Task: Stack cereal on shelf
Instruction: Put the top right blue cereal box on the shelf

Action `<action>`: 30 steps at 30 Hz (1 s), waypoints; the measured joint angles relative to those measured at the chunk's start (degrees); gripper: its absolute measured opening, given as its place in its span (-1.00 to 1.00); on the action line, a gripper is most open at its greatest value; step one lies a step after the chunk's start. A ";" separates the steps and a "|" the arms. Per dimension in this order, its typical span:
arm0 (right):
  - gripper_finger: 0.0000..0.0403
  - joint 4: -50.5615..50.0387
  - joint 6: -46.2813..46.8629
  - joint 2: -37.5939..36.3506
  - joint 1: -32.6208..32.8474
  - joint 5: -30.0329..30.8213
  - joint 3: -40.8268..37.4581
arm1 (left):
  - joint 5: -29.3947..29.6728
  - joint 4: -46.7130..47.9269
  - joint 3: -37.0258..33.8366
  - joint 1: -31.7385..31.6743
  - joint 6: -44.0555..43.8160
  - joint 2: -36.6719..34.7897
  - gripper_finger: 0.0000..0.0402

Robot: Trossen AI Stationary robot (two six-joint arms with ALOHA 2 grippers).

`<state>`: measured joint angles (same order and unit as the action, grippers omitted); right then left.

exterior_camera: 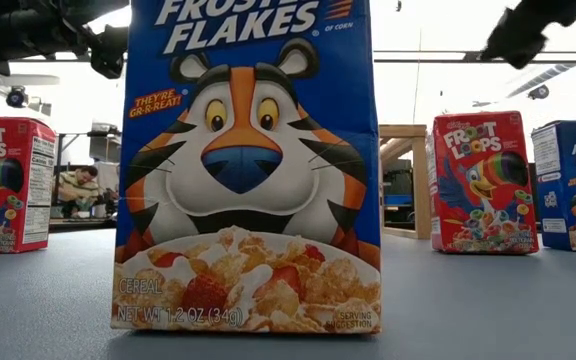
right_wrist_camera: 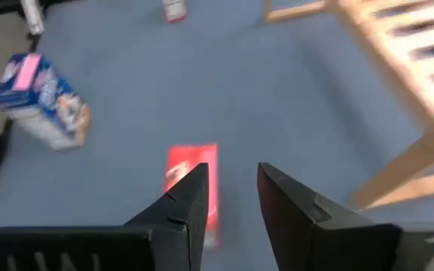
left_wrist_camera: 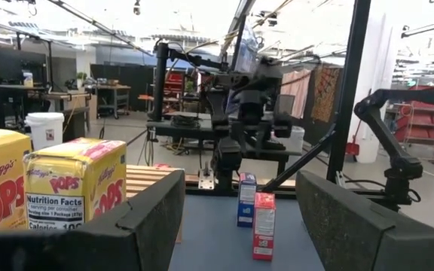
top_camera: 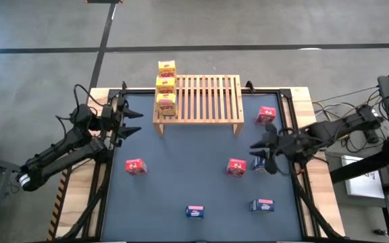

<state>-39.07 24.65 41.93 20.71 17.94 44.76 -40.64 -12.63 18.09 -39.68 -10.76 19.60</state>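
Note:
The wooden shelf [top_camera: 204, 98] stands at the table's far side, with three yellow cereal boxes [top_camera: 166, 86] in a row along its left end. Red boxes [top_camera: 135, 167] [top_camera: 236, 167] [top_camera: 267, 115] and blue boxes [top_camera: 194, 212] [top_camera: 262, 205] stand upright on the blue table top. My right gripper [top_camera: 256, 154] hovers above the table beside the middle red box [right_wrist_camera: 194, 188], open by a narrow gap [right_wrist_camera: 232, 175], with nothing between its fingers. A blue box [top_camera: 258, 163] shows partly under it. My left gripper [top_camera: 135, 123] waits open near the shelf's left end [left_wrist_camera: 239, 181].
In the low view a blue box [exterior_camera: 248, 170] fills the foreground, with red boxes [exterior_camera: 3, 185] [exterior_camera: 483, 180] and another blue one [exterior_camera: 573, 185] behind it. Black frame rails [top_camera: 289, 121] border the table. Open table top lies between the shelf's legs and the boxes.

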 joint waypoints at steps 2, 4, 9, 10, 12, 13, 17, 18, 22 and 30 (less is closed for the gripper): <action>-0.42 -1.89 3.50 1.59 2.75 0.14 -0.06 | 0.00 0.00 0.00 -0.02 0.21 0.14 0.18; -0.33 -1.59 5.64 2.92 4.58 0.16 -0.05 | 0.00 0.02 0.00 -0.01 0.67 0.39 0.18; -0.03 -5.87 8.47 4.71 5.92 0.18 -0.05 | -0.02 0.03 0.00 0.00 0.89 1.31 0.18; 0.04 -7.55 9.04 4.75 5.92 0.17 -0.05 | -0.01 0.03 0.00 -0.01 0.92 1.53 0.18; 0.16 -10.13 10.53 4.64 5.92 0.17 -0.08 | -0.02 0.24 0.00 0.00 0.97 1.90 0.18; 0.21 -11.15 11.40 4.22 5.92 0.17 -0.08 | -0.02 0.30 0.00 -0.01 0.98 2.06 0.18; 0.35 -15.84 14.32 2.39 5.92 0.28 -0.08 | -0.86 0.33 -0.01 0.00 1.00 2.55 0.18; 0.37 -17.10 15.01 2.17 5.92 0.26 -0.08 | -0.90 0.37 -0.02 0.00 1.01 2.55 0.18; 0.39 -19.58 15.85 2.10 5.93 0.14 -0.16 | -0.92 0.31 0.00 -0.02 1.02 2.49 0.18; 0.36 -20.48 15.14 4.45 8.45 0.13 -0.29 | -0.94 0.35 0.00 0.00 1.04 2.51 0.18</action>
<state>-59.55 39.79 46.38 29.17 18.07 44.47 -41.58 -12.27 18.09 -39.68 -9.72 22.11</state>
